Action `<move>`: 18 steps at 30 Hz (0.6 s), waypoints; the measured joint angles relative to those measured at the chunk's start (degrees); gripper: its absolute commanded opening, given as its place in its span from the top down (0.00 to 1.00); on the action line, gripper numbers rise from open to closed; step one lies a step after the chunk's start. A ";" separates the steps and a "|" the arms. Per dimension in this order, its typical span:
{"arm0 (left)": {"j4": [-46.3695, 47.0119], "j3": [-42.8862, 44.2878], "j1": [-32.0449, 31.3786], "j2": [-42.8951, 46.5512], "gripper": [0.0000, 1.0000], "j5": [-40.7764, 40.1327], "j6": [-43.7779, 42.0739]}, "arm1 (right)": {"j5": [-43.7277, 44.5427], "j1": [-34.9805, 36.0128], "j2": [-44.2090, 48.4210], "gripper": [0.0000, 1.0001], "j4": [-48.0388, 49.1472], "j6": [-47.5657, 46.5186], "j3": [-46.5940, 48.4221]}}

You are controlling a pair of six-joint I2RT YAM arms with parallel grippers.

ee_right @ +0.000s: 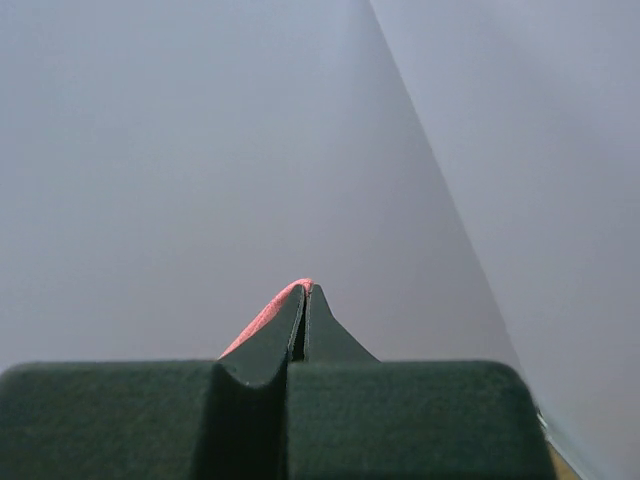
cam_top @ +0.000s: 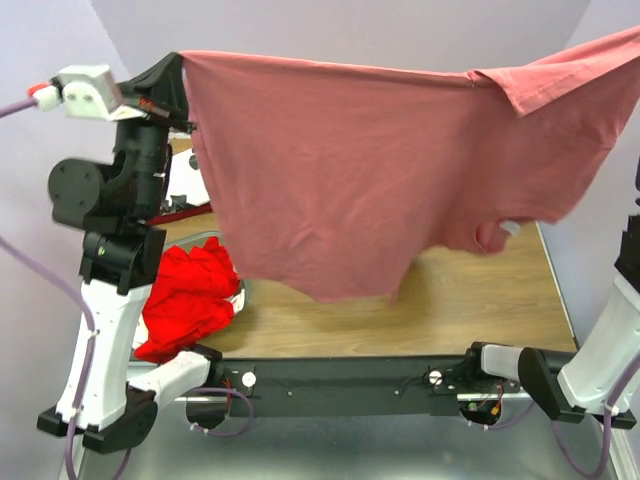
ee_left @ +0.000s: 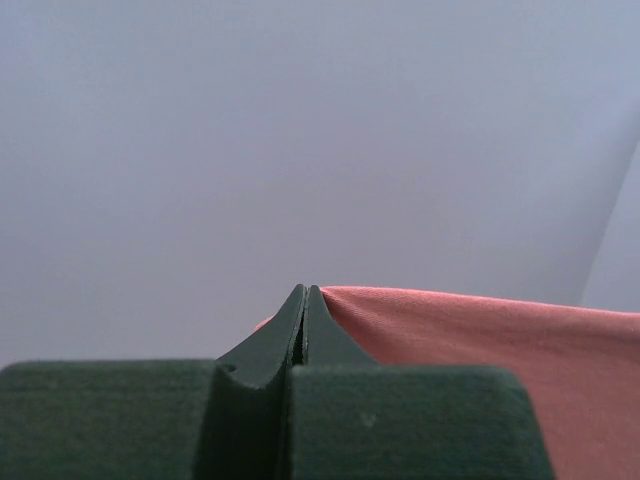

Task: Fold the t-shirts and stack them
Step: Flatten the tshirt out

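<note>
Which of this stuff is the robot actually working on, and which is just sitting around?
Part of the job:
salmon-pink t-shirt, held up by the left gripper and the right gripper

Just there:
bright red shirt, crumpled beside the left arm
wooden table
purple cable

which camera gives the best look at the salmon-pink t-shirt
Top external: it shows nearly the whole salmon-pink t-shirt hanging spread above the table. The left wrist view shows only a band of cloth beside the shut left claw; the right wrist view, just a sliver at the right claw tip.
</note>
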State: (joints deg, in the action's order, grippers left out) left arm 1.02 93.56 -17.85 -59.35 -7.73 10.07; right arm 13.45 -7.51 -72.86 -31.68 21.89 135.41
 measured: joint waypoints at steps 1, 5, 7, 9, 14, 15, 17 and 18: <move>0.04 0.39 0.00 -0.83 1.00 0.94 0.07 | 0.02 -0.02 -0.20 1.00 0.42 -0.07 -1.18; -0.57 2.43 0.00 -7.76 1.00 3.93 0.68 | 0.02 -0.02 -3.21 0.99 0.59 -0.28 -5.27; -1.09 2.64 0.00 -11.72 1.00 4.96 0.70 | 0.00 -0.02 -6.12 1.00 0.59 -0.46 -6.97; -2.64 2.49 0.00 -15.63 1.00 5.46 0.68 | -0.09 -0.07 -9.42 1.00 0.52 -0.55 -8.17; -9.07 2.62 0.00 -24.20 1.00 6.29 0.63 | -0.87 -0.11 -17.51 1.00 -0.92 -0.57 -9.05; -10.86 3.48 0.00 -25.31 1.00 6.32 0.63 | -1.07 -0.11 -18.51 0.99 -1.42 -0.57 -9.05; -12.28 4.81 0.00 -26.56 1.00 6.38 0.63 | -1.36 -0.11 -19.28 1.00 -1.73 -0.55 -8.94; -13.03 5.53 0.00 -26.64 1.00 6.38 0.63 | -1.55 -0.11 -19.34 1.00 -1.81 -0.55 -8.70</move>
State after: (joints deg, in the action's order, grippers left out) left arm -12.01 99.09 -17.85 -86.00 -1.34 10.70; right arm 11.90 -7.62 -92.20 -33.50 21.34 126.72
